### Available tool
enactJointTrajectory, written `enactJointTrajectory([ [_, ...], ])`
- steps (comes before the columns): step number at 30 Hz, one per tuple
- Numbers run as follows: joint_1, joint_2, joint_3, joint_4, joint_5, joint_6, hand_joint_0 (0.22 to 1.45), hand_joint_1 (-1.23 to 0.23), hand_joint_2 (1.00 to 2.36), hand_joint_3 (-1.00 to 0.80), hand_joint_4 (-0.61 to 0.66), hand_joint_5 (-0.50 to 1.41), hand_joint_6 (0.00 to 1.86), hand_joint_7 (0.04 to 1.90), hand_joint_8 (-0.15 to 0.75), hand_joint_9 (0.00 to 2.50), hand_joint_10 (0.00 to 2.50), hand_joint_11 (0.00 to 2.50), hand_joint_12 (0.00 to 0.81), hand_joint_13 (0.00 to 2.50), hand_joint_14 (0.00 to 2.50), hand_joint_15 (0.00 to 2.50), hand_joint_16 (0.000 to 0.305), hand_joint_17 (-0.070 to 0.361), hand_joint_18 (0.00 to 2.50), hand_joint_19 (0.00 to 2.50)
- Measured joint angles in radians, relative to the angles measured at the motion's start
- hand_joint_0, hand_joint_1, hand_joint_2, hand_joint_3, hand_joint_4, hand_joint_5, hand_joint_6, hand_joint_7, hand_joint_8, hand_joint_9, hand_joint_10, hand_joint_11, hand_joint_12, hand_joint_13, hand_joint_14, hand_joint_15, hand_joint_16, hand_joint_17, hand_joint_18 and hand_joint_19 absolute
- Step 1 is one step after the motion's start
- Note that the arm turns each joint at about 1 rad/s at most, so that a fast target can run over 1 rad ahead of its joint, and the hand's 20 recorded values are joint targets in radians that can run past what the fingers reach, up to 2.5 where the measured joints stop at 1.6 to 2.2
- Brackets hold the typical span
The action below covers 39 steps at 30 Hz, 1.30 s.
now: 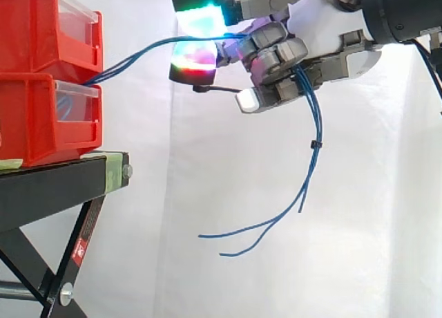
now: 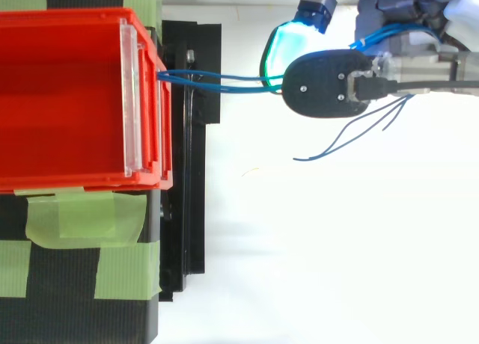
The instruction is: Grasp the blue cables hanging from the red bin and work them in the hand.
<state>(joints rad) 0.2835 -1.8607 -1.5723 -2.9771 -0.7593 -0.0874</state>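
Fingers [image 1: 275, 50] on your hand [image 1: 314, 24] are curled right round the blue cables [image 1: 148, 53], so you've got them gripped, with the glowing pads pointing left toward the bins. Going left to right in the side view: the two red bins [image 1: 31, 117] sit stacked on the black stand [image 1: 48, 186], each with a clear front panel [image 1: 77, 100]. There's green tape [image 1: 114, 171] on the stand's front corner, and from the top view you can see more strips of it beside the bin. On the stand's leg there's a small red sticker [image 1: 78, 251], but the print on it is too small to read. The cables come out at the front where the upper bin sits on the lower one, rise to the right through open air in front of the white curtain [image 1: 207, 166], and go into your hand between the pads. They come out on the far side, droop down past a little black cable tie [image 1: 315, 145], then fan out into loose ends hanging well below the hand.
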Motion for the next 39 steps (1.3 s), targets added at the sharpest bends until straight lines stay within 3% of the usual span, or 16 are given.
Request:
enactJointTrajectory([
  [2, 0.000, 0.000, 0.000, 0.000, 0.000, 0.000, 0.86, -0.69, 1.01, -0.16, 0.31, 0.18, 0.49, 1.20, 0.471, 0.50, 2.50, 2.50, 0.593, 0.92, 2.50, 1.84, 0.072, 0.161, 1.10, 0.45],
  [6, 0.000, 0.000, 0.000, 0.000, 0.000, 0.000, 0.86, -0.71, 1.01, -0.18, 0.31, 0.17, 0.49, 1.20, 0.473, 0.48, 2.50, 2.50, 0.588, 0.90, 2.50, 1.82, 0.073, 0.164, 1.08, 0.41],
  [13, 0.000, 0.000, 0.000, 0.000, 0.000, 0.003, 0.91, -0.72, 1.00, 0.07, 0.31, 0.17, 0.50, 1.18, 0.471, 0.47, 2.50, 2.50, 0.586, 0.90, 2.50, 1.80, 0.074, 0.165, 1.09, 0.40],
  [19, 0.000, 0.000, 0.000, 0.000, 0.001, 0.003, 0.83, -0.71, 1.26, 0.05, 0.32, 0.17, 0.52, 1.16, 0.471, 0.46, 2.50, 2.50, 0.593, 0.91, 2.50, 1.82, 0.077, 0.173, 1.12, 0.35],
  [27, -0.001, 0.000, 0.000, 0.002, 0.001, 0.003, 0.83, -0.76, 1.23, 0.09, 0.32, 0.13, 0.51, 1.18, 0.481, 0.33, 2.50, 2.50, 0.590, 0.82, 2.50, 1.81, 0.080, 0.180, 1.02, 0.35],
  [32, 0.000, 0.000, 0.000, 0.002, 0.001, 0.003, 0.82, -0.76, 1.29, 0.13, 0.32, 0.10, 0.52, 1.17, 0.475, 0.28, 2.50, 2.50, 0.591, 0.77, 2.50, 1.81, 0.080, 0.180, 0.99, 0.36],
  [39, -0.001, 0.000, 0.000, 0.000, 0.001, 0.003, 0.77, -0.75, 1.57, 0.17, 0.32, 0.08, 0.54, 1.16, 0.478, 0.24, 2.50, 2.50, 0.586, 0.73, 2.50, 1.81, 0.080, 0.179, 0.95, 0.34],
])
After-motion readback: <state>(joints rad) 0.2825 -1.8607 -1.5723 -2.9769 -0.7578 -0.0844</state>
